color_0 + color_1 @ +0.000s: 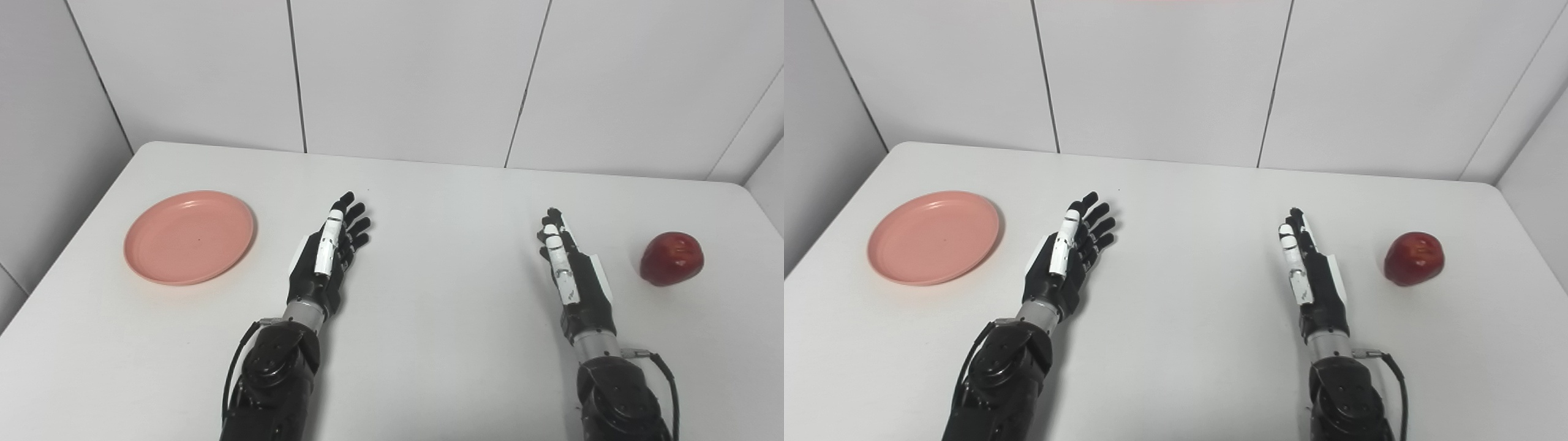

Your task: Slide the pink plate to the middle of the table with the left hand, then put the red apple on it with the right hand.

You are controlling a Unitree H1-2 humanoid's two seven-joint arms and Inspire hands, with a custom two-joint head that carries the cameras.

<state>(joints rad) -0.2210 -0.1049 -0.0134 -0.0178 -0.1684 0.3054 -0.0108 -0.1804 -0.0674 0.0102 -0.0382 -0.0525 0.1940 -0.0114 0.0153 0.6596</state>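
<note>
Looking down from the robot's head, we are seeing a white table point(429, 343) backed by pale wall panels point(404, 73), with two black robot arms reaching in from the bottom edge.

We are finding the pink plate point(189, 237) lying flat near the table's left side, empty, and well apart from the middle. The left hand point(331, 251) is hovering or resting over the table just right of the plate, not touching it. Its fingers are stretched out and spread apart, and it is holding nothing.

We are finding the red apple point(672, 258) sitting on the table near the right edge. The right hand point(572, 269) is lying to the left of the apple, near it but with bare table between them. Its fingers are extended forward and close beside each other, curled around nothing, so it is empty too.

We are judging that the task is only just beginning. The plate is not yet sitting in the middle, so the slide is still waiting to be done. The apple is still waiting to be picked up and set on the plate. Both steps are remaining.
</note>
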